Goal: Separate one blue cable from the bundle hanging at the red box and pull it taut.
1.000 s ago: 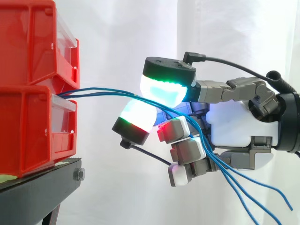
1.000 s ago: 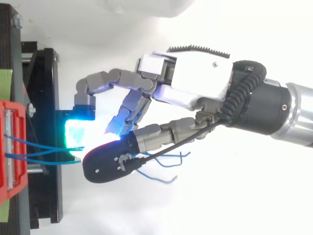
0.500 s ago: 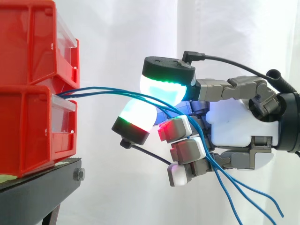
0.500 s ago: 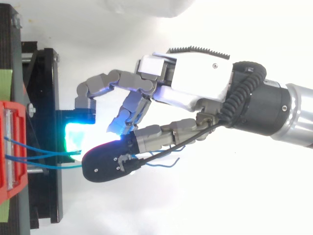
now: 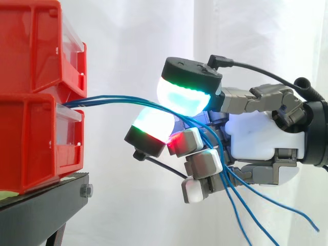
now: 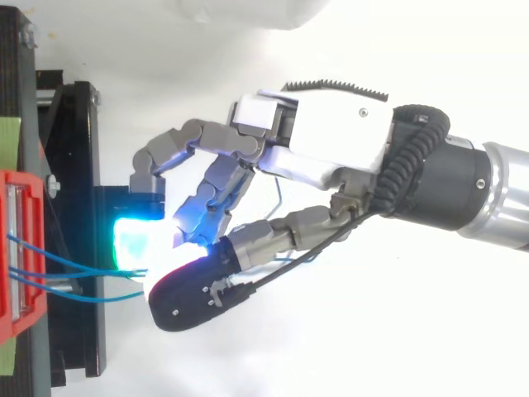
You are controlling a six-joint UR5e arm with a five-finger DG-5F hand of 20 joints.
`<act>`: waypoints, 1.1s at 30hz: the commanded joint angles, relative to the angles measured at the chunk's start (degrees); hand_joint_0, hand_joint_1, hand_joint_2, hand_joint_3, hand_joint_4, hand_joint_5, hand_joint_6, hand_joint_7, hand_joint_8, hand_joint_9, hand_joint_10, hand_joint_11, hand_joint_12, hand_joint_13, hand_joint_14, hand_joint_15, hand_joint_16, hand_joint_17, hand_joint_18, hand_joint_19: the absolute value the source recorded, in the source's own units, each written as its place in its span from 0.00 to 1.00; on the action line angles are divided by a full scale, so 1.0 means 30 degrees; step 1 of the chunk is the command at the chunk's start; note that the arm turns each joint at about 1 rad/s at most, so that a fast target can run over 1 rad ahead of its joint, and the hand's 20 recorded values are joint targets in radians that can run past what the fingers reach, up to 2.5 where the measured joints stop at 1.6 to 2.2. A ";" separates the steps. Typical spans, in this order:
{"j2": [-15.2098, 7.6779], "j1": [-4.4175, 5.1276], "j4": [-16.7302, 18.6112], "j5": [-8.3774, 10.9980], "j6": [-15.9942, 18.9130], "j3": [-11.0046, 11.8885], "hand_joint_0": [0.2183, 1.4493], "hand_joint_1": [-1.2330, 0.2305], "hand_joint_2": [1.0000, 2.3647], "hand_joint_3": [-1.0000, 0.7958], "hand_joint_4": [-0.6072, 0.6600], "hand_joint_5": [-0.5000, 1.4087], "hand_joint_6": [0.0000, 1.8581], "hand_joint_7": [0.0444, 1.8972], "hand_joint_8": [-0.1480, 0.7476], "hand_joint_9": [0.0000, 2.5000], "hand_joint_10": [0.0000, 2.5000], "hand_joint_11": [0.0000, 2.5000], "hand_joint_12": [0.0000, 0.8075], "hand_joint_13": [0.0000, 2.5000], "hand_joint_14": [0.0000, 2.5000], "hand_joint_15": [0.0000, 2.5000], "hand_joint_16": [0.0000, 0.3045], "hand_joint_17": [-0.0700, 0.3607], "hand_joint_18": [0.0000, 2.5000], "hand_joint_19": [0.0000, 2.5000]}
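Side view: the blue cables (image 5: pixel 118 99) are leaving the slot between the stacked red bins (image 5: pixel 31 102) on the black stand (image 5: pixel 41 210) and running nearly level to the right, into the hand (image 5: pixel 261 141). The hand is curling round them: two big glowing pads (image 5: pixel 184 97) are closing from above and below with the strands passing between, and the smaller fingers are folding in underneath, so the bundle is being gathered rather than sorted. Several strands are threading through the grip together; I cannot tell that one is being singled out. Past the palm the loose ends (image 5: pixel 287 210) are drooping freely down to the right, which suggests the pull is acting on the bin-side span alone. Top view: the hand (image 6: pixel 331 149) is reaching in from the right, stopping short of the bins, fingers bent toward the thumb. The cables (image 6: pixel 91 266) are fanning apart at the bin front (image 6: pixel 21 248) and converging under the bright pad, with a slight bow, so not fully taut by my reading.
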 commanded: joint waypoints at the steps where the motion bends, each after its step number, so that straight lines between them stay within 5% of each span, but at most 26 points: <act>1: -0.0009 0.0009 0.0000 0.0000 0.0030 0.0000 0.45 0.24 0.00 0.33 0.66 0.15 0.47 0.50 0.55 0.43 0.01 0.46 0.49 0.49 0.01 0.32 0.12 0.36 0.38 0.21; 10: -0.0009 0.0009 0.0000 0.0118 0.0030 0.0000 0.38 0.29 0.01 0.36 0.65 0.15 0.46 0.52 0.55 0.44 0.01 0.46 0.48 0.49 0.01 0.32 0.12 0.36 0.39 0.22; 17: -0.0009 0.0068 0.0029 0.0293 0.0059 0.0000 0.34 0.41 0.01 0.38 0.63 0.16 0.43 0.56 0.54 0.46 0.01 0.43 0.46 0.51 0.01 0.33 0.12 0.36 0.39 0.23; 33: -0.0009 0.0126 0.0088 0.0498 0.0059 0.0000 0.28 0.51 0.00 0.28 0.64 0.17 0.42 0.57 0.56 0.49 0.01 0.43 0.46 0.53 0.01 0.35 0.13 0.37 0.40 0.22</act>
